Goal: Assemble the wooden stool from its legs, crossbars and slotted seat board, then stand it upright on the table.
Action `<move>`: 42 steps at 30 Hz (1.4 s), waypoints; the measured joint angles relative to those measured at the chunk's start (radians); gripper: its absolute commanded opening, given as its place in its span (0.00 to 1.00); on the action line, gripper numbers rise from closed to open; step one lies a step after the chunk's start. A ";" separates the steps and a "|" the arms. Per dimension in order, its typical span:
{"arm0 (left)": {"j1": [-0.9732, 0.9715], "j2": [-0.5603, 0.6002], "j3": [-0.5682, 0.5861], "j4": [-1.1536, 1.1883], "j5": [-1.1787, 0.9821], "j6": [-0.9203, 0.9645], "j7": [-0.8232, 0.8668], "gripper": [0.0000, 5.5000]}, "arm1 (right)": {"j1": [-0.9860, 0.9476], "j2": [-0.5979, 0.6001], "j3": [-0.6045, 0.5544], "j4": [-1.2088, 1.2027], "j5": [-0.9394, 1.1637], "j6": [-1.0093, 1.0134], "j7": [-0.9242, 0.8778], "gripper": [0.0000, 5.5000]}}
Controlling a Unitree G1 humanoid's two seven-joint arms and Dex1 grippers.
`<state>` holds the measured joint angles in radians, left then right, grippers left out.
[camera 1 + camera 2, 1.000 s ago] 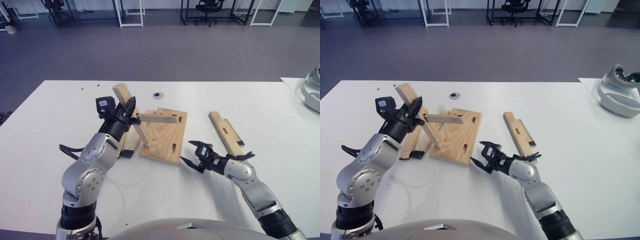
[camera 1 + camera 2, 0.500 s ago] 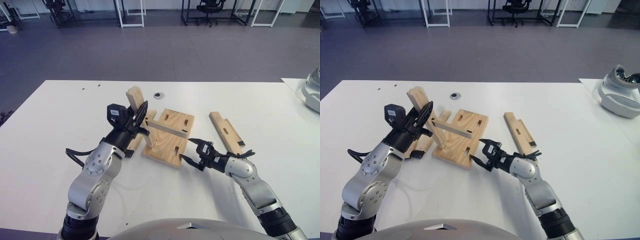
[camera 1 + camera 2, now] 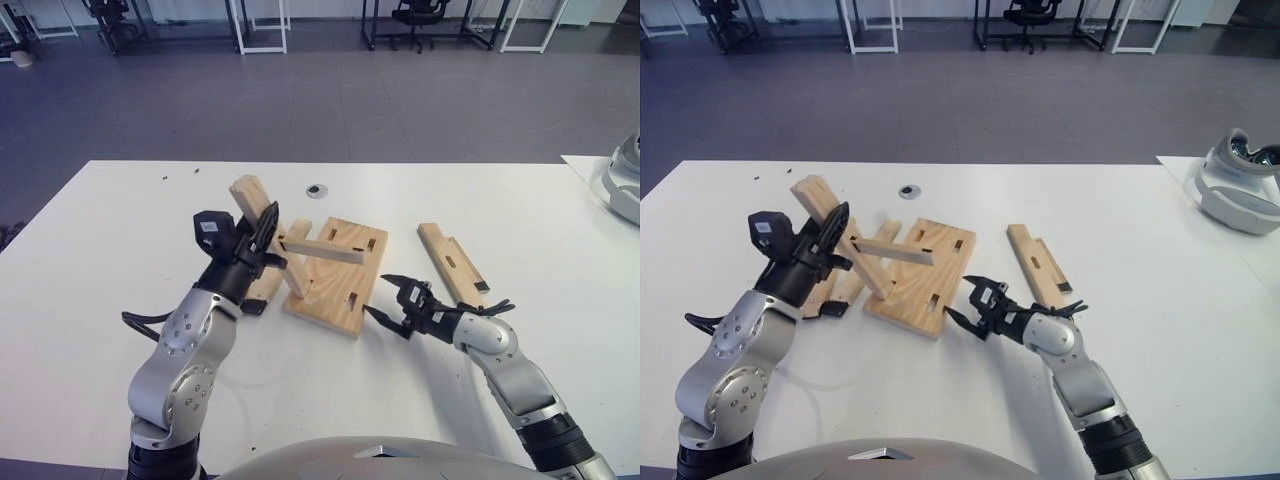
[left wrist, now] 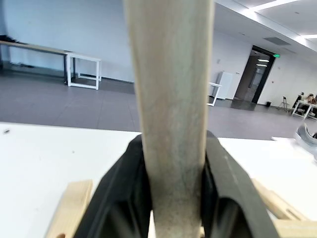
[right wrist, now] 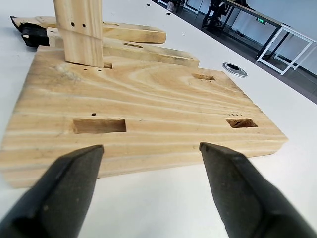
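Note:
The slotted seat board point(image 3: 335, 275) lies flat at the table's middle. A wooden leg point(image 3: 255, 205) leans up from the board's left end, its foot in a slot point(image 5: 79, 34), with a crossbar point(image 3: 325, 250) sticking out to the right over the board. My left gripper point(image 3: 263, 238) is shut on this leg's upper part; the leg point(image 4: 171, 124) sits between its black fingers point(image 4: 124, 188). My right gripper point(image 3: 375, 295) is open just off the board's near right edge, its fingers point(image 5: 54, 198) apart before the board point(image 5: 143, 109).
A loose notched leg point(image 3: 452, 262) lies right of the board. More wooden pieces point(image 3: 272, 275) and a small black part point(image 3: 252, 307) lie left of it. A round grommet point(image 3: 318, 190) sits behind. A headset point(image 3: 1240, 195) rests at the far right.
My left gripper swung the leg and crossbar to the right, then partly back left. The seat board turned and slid slightly towards my right gripper, which hardly moved.

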<state>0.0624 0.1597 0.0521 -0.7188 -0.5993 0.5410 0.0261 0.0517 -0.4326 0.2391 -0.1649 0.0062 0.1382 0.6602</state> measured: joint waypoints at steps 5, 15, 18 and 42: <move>-0.027 -0.024 0.101 0.005 -0.119 0.022 0.027 0.18 | 0.000 0.000 -0.001 0.008 0.001 -0.011 -0.008 0.66; 0.010 0.000 0.051 0.047 -0.056 -0.021 -0.045 0.18 | -0.001 0.001 0.000 0.019 0.007 -0.024 -0.010 0.66; 0.012 0.009 0.047 0.050 -0.019 -0.036 -0.055 0.18 | -0.001 0.001 0.000 0.019 0.007 -0.024 -0.011 0.66; -0.046 0.108 -0.188 0.091 0.277 -0.116 -0.136 0.28 | -0.007 0.006 0.015 0.062 -0.015 -0.014 -0.017 0.66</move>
<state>0.0169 0.2678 -0.1356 -0.6277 -0.3227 0.4248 -0.1096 0.0449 -0.4267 0.2540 -0.1033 -0.0091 0.1240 0.6429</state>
